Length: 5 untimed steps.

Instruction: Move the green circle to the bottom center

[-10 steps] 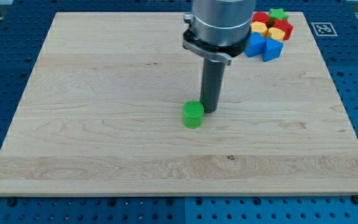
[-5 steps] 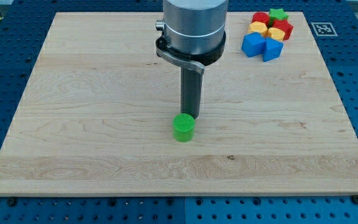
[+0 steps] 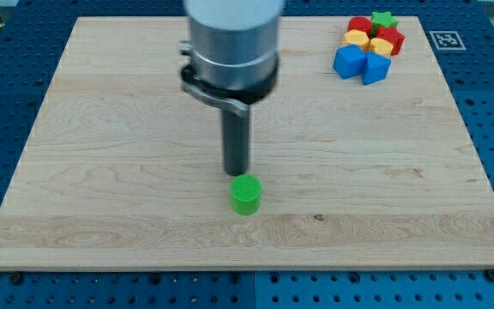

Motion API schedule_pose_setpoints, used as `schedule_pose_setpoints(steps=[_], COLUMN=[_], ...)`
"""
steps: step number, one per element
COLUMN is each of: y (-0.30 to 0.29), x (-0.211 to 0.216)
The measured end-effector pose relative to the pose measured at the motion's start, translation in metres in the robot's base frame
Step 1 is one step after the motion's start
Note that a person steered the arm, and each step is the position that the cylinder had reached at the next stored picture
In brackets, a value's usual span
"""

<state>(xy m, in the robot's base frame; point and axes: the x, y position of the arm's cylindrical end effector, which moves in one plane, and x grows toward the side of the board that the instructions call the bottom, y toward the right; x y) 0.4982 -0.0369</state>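
The green circle (image 3: 246, 194) is a short green cylinder lying on the wooden board (image 3: 101, 172), a little below the board's middle. My tip (image 3: 235, 172) stands just above it and slightly to the view's left, close to or touching its upper edge. The rod rises into the arm's grey body at the view's top.
A cluster of blocks sits at the board's top right corner: a green star (image 3: 384, 19), red blocks (image 3: 361, 24), yellow blocks (image 3: 356, 39) and blue blocks (image 3: 348, 61). A black-and-white marker tag (image 3: 443, 39) lies on the blue base beside it.
My tip has moved toward the view's left and bottom, and the green circle has slid down and left with it.
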Motion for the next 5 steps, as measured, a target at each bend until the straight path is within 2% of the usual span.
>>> schedule_pose_setpoints(steps=[1, 2, 3, 5], y=[-0.014, -0.002, 0.007, 0.029], x=[0.005, 0.04, 0.045, 0.019])
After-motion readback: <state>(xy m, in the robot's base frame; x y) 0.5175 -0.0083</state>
